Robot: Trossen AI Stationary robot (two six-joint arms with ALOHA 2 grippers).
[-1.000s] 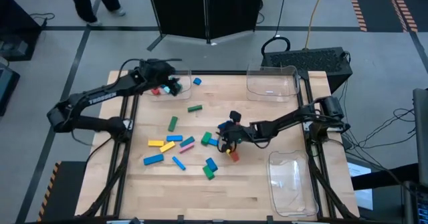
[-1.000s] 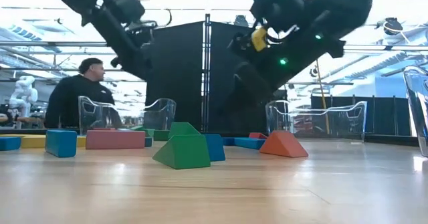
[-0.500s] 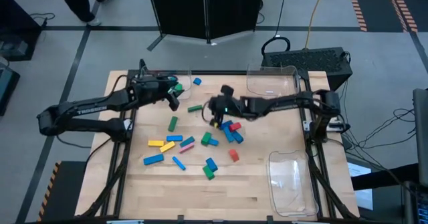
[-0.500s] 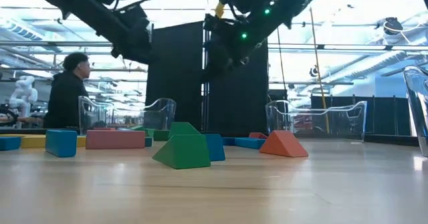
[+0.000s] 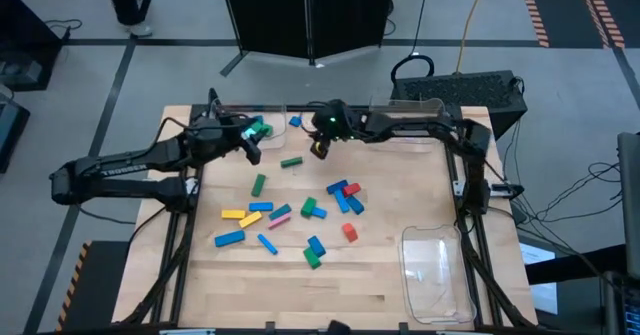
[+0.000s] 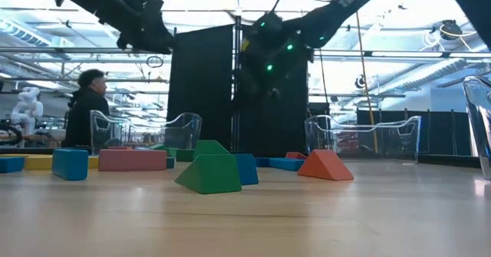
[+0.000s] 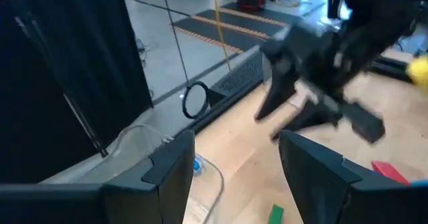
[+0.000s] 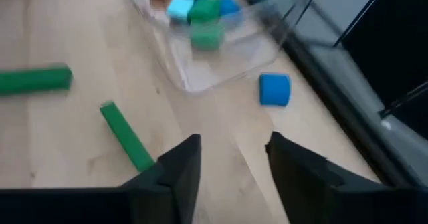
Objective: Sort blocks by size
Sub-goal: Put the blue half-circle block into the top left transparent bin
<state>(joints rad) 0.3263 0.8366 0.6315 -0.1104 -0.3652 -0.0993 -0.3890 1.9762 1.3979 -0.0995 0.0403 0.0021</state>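
Observation:
Many coloured blocks lie loose on the wooden table, among them a green bar point(image 5: 291, 161), a blue-and-red cluster point(image 5: 345, 195) and a red wedge point(image 5: 349, 232). A few small blocks point(image 8: 200, 10) sit in the clear tray point(image 5: 268, 112) at the far left, with a blue block point(image 8: 274, 89) just outside it. My right gripper point(image 5: 320, 140) hovers open near that tray, nothing between its fingers point(image 8: 180, 174). A small yellow spot point(image 5: 318, 147) shows at its near side; what it is I cannot tell. My left gripper point(image 5: 252, 147) hangs open and empty by the tray's near corner.
A second clear tray point(image 5: 405, 125) stands at the far edge right of centre, and a third point(image 5: 437, 270) at the near right. The two grippers are close together above the far left part of the table. A person point(image 6: 88, 107) stands beyond the far edge.
My right gripper has swung from the block cluster mid-table, by the red wedge, toward the far edge and the left, rising, to beside the far-left tray. My left gripper has drawn back a little from over that tray toward the near left.

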